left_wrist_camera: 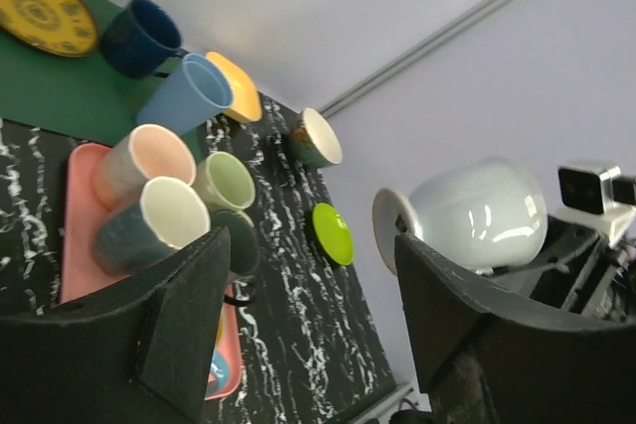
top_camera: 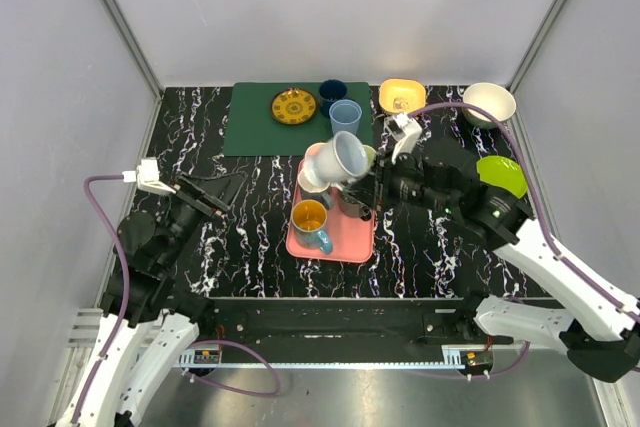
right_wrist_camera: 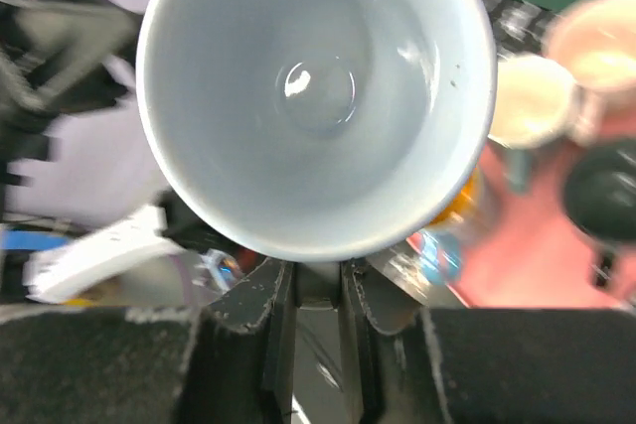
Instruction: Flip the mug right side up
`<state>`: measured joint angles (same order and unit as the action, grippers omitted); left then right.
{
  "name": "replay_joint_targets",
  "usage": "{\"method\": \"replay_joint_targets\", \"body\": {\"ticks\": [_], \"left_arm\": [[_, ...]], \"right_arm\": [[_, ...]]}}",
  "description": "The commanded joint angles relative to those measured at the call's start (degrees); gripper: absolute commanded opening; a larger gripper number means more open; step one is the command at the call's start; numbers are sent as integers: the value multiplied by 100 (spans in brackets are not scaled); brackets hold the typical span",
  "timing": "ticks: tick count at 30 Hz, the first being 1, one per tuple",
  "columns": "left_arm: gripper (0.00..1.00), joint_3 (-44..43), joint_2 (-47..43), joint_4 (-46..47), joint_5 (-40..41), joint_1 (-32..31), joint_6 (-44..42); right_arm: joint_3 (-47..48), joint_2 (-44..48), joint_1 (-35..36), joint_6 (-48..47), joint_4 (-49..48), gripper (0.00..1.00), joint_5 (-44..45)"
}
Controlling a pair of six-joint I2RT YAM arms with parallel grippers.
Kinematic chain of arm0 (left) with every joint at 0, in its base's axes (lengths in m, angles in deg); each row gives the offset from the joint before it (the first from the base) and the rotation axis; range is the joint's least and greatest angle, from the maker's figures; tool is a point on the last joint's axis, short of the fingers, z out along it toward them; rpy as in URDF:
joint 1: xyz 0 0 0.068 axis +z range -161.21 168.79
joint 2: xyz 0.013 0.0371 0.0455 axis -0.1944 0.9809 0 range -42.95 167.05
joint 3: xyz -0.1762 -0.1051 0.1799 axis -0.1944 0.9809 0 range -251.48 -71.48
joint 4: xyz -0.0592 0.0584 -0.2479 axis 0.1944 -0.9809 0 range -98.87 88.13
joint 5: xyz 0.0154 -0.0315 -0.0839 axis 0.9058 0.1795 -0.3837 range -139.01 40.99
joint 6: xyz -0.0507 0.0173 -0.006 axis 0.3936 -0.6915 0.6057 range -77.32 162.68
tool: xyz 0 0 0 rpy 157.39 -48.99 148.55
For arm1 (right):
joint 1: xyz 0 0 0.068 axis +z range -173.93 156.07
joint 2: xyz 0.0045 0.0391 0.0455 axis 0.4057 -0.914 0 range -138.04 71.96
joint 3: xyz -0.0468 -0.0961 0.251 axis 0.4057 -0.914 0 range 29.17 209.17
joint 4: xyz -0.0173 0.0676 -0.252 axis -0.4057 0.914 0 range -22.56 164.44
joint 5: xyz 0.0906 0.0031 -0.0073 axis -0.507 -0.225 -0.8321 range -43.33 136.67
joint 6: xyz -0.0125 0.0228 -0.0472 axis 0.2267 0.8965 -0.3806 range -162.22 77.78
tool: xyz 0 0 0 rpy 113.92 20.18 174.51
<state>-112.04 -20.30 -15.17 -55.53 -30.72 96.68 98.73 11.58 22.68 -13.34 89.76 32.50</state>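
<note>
Two fingers of the right gripper [right_wrist_camera: 308, 290] stood nearly together, pinched on the mug [right_wrist_camera: 316, 96] at its lower edge; whether they held the handle or the wall was hidden under the rim. The mug hung in the air just ahead of that gripper, tipped onto its side, its empty inside facing straight back at the wrist. Directly beneath it lay the pink tray [top_camera: 350, 239], with several other cups [top_camera: 310, 217] standing or stacked close below and beside. Farther out beyond the fingertips were the green mat [top_camera: 250, 127] and a yellow plate [top_camera: 293, 106]. Well off to the far side, the left gripper [top_camera: 207, 197] sat spread wide and held nothing.

By my reading, the turn was about half done: the mug was lifted and rolled to sideways, not yet upright. The next move called for more wrist roll until the mouth faced up, then a careful lowering onto a bare patch of tray, clear of the neighbouring cups, before letting go.
</note>
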Motion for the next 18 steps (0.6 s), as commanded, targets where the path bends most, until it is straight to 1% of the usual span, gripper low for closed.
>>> {"method": "replay_joint_targets", "body": {"ticks": [1, 3, 5, 8, 11, 15, 16, 18], "left_arm": [[69, -242, -60, -577, 599, 8, -425], [69, -225, -16, -760, 643, 8, -443], [69, -225, 90, -884, 644, 8, -443], [68, -234, 204, -1078, 644, 8, -486], [68, -146, 213, -1166, 635, 8, -539], [67, 38, 143, -1262, 635, 0, -610], [67, 65, 108, -1280, 800, 8, -645], [67, 135, 73, -1342, 828, 8, -671]], "right_arm": [[102, 281, 365, -762, 2387, 0, 2013], [-126, 299, 647, -577, 2644, 0, 2443], [-345, 281, 866, -420, 2873, 0, 2603], [-688, 290, 1025, -7, 2874, 0, 2657], [-934, 159, 1140, 178, 2856, 0, 2797], [-1321, 9, 1228, 284, 2384, 0, 2824], [-1461, -9, 1236, 311, 2268, 0, 2841], [-1585, -70, 1236, 372, 1944, 0, 2867]]}}
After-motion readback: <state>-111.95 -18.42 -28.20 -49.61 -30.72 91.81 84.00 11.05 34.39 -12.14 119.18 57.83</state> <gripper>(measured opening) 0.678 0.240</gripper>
